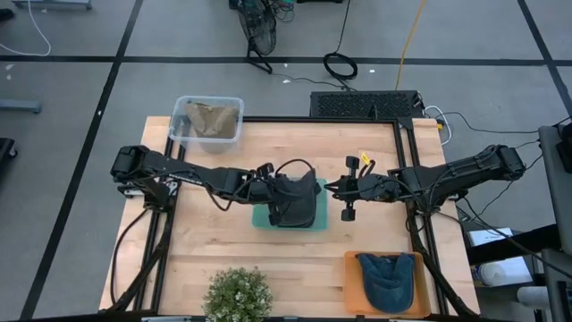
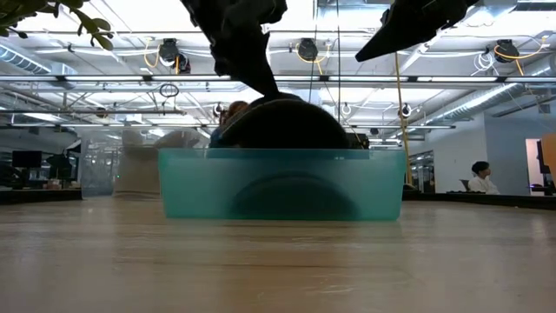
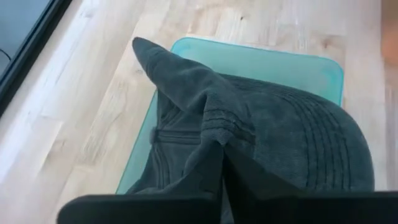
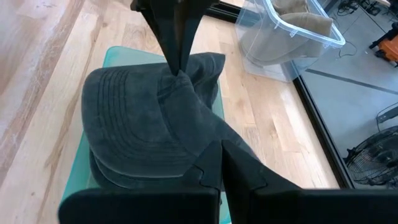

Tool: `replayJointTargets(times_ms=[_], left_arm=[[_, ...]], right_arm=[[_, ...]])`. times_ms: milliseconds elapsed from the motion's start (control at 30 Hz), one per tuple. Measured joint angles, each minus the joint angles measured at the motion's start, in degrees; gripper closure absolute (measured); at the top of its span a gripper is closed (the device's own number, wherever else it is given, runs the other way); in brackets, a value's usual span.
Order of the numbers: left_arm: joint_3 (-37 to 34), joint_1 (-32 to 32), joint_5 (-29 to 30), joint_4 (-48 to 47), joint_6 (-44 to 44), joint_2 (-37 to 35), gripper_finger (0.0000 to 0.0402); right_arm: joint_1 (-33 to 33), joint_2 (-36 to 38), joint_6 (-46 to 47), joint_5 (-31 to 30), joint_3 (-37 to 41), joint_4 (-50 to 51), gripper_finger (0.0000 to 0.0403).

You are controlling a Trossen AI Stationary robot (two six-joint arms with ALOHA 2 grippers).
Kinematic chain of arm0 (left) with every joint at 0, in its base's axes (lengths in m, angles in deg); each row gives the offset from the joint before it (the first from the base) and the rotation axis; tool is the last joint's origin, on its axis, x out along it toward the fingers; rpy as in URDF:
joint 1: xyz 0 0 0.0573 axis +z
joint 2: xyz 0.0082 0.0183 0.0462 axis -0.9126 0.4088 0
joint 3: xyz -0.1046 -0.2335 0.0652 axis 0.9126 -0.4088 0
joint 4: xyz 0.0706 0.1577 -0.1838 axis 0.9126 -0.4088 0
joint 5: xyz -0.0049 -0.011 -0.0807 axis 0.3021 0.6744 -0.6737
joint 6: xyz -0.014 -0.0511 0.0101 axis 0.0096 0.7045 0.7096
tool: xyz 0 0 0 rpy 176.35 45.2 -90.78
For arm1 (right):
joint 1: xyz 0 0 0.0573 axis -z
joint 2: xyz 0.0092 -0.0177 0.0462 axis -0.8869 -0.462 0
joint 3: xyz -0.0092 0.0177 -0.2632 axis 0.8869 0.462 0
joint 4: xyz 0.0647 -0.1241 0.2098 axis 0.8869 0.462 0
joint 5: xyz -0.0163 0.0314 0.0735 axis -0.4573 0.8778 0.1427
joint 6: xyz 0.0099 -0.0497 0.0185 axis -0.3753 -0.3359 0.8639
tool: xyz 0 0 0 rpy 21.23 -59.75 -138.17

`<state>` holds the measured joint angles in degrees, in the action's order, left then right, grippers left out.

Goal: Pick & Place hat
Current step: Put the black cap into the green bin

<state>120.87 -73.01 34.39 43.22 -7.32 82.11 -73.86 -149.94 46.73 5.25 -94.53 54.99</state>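
A dark grey hat [image 1: 297, 199] lies in a shallow teal bin [image 1: 262, 217] at the table's middle, its stitched brim [image 3: 311, 140] toward the table's front. My left gripper [image 3: 222, 146] comes in from the table's left and is shut on the hat's crown. In the low view it [image 2: 261, 74] reaches down onto the hat's top [image 2: 287, 117]. My right gripper [image 1: 328, 188] is shut. It hangs just right of the hat and above the bin's right end [image 2: 382, 183], with its tip [image 2: 360, 56] clear of the hat. My left gripper pinches a raised fold of the crown's cloth [image 3: 214, 121] between its two fingers, slanting down from the table's left. The cloth is drawn up into a ridge at the fingers [image 4: 177, 71]. The rest of the hat lies in the teal bin.
A clear bin [image 1: 183, 112] with a beige hat stands at the back left corner. An orange tray [image 1: 350, 286] with a blue hat lies at the front right. A potted plant [image 1: 237, 295] stands at the front edge. Bare wood lies around the teal bin.
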Motion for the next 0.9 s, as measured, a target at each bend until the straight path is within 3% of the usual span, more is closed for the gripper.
replayJointTargets(times_ms=[167,667,900], left_arm=[[0.0,-0.6,0.1,-0.3,-3.0,0.7,0.0394],[0.0,-0.3,-0.6,-1.6,-1.3,4.3,0.0325],[0.0,-0.3,3.9,-2.2,-2.8,3.9,0.0295]], right_arm=[[0.0,0.0,0.0,0.0,0.0,0.2,0.0403],[0.0,0.0,0.4,0.1,0.0,0.5,0.0403],[0.0,0.0,1.2,0.4,0.5,-0.3,0.0403]])
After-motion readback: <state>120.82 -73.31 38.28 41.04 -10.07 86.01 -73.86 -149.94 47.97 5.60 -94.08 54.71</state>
